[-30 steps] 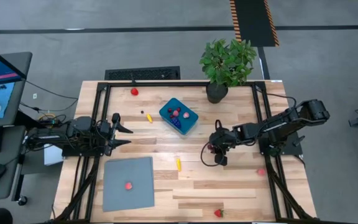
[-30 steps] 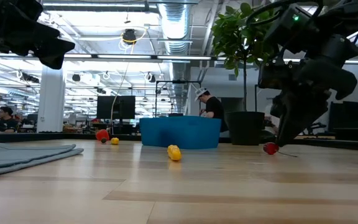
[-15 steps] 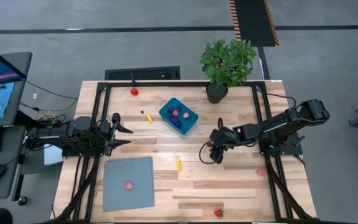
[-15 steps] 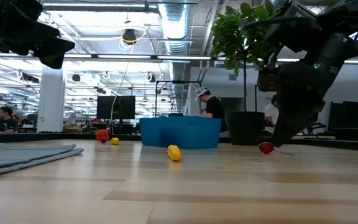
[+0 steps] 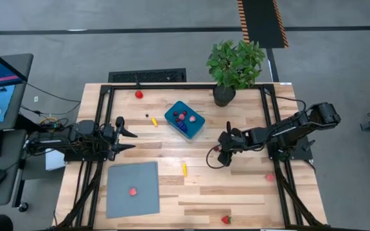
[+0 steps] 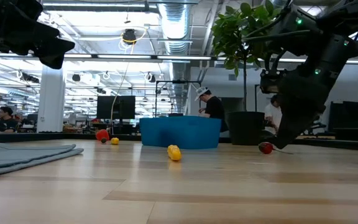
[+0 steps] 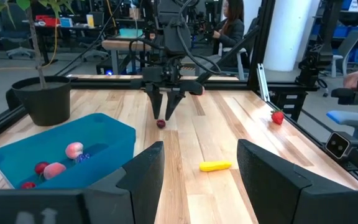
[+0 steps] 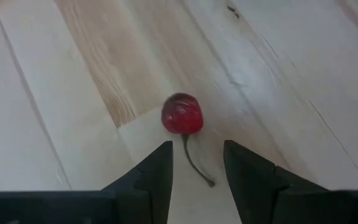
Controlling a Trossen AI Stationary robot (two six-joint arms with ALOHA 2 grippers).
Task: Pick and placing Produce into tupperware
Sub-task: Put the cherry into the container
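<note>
The teal tupperware (image 5: 192, 126) sits far of the table's middle with several pink, red and purple pieces inside; it also shows in the left wrist view (image 7: 107, 134). A red cherry (image 8: 182, 115) with a thin stem lies on the wood. My right gripper (image 8: 197, 152) is open, fingers pointing down, just right of the cherry (image 5: 217, 149), with the stem running between the fingertips. In the low view the right gripper (image 6: 281, 143) stands low beside the cherry (image 6: 265, 147). My left gripper (image 5: 128, 140) is open and waits above the table's left side.
Loose produce lies about: a yellow piece (image 5: 185, 169), another (image 5: 154, 121), a red one (image 5: 139, 94), a pink one (image 5: 270, 176), a strawberry (image 5: 225, 219). A pink piece (image 5: 133, 190) lies on the grey sheet (image 5: 124, 176). The potted plant (image 5: 235, 67) stands at the far edge.
My right gripper has drifted a little toward the far edge, closing in on the cherry, with its fingers still apart. In the low view the cherry has shifted slightly leftward. The left arm has kept still.
</note>
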